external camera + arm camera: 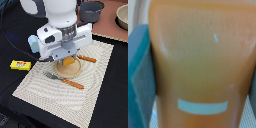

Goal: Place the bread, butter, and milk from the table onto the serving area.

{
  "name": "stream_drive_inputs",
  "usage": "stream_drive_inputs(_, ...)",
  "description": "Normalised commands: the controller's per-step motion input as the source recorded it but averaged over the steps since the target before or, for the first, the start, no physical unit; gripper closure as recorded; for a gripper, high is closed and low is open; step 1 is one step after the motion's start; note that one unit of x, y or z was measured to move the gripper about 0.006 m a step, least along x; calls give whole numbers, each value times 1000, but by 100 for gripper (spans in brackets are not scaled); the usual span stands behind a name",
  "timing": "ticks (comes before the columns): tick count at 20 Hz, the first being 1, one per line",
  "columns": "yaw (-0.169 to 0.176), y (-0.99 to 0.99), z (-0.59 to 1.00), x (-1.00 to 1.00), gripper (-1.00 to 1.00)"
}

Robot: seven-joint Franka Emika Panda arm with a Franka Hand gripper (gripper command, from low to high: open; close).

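Observation:
The golden-orange bread (67,62) is held between my gripper's (66,58) fingers, right over the round tan plate (75,71) on the beige striped serving area (95,85). I cannot tell whether it touches the plate. In the wrist view the bread (198,60) fills the picture, with a teal finger pad (139,80) pressed against its side. The yellow butter (21,64) lies on the black table off the mat, at the exterior view's left. The pale-blue milk (32,44) stands beyond it, partly hidden by my hand.
An orange-handled fork (62,80) and knife (86,58) lie on the mat on either side of the plate. A pinkish-brown board (107,27) at the back right carries a dark grey pot (91,11) and a bowl (122,17).

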Motion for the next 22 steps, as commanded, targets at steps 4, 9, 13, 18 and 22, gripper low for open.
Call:
stream_drive_inputs(4, 0, -326, 274, 890, 100)
stream_drive_inputs(9, 0, -86, 48, 714, 100)
stream_drive_inputs(13, 14, 9, 185, 529, -100)
stream_drive_inputs(18, 2, -26, 681, 318, -100)
stream_drive_inputs(22, 20, -65, 664, 81, -100)
